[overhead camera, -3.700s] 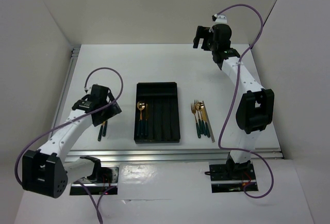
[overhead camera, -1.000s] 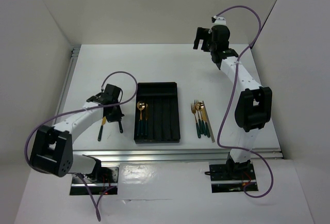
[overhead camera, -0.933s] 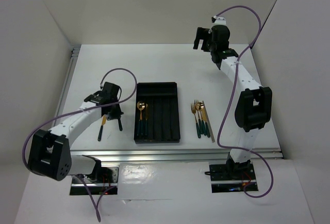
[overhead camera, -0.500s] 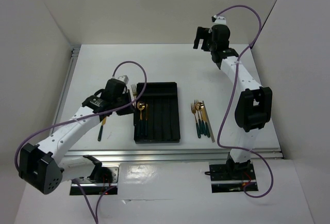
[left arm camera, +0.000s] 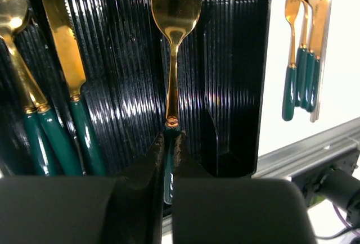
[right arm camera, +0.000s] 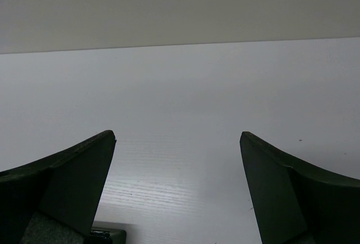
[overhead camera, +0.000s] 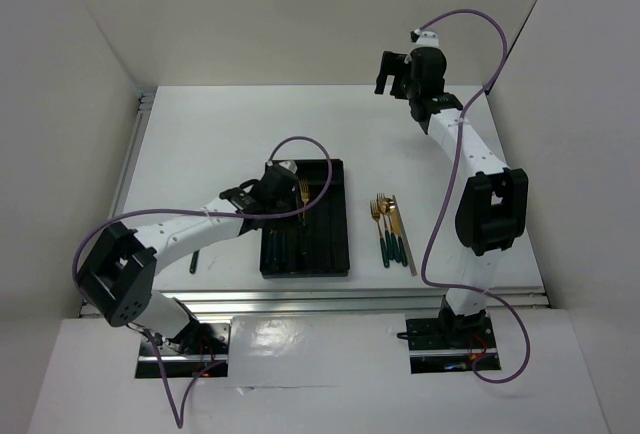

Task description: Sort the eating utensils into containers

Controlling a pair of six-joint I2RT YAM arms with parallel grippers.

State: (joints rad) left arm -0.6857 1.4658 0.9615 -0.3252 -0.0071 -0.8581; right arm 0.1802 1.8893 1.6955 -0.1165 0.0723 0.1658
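The left gripper is clamped on a fork's green handle, low centre of its wrist view, with the gold tines pointing up over the tray. A spoon and knife lie in compartments at left. More utensils lie on the table, upper right. The right gripper is spread wide, holding nothing.

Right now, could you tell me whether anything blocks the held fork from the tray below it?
Nothing visible does: the left claw holds the fork over a bare compartment of the tray; the spoon and knife lie to its left.
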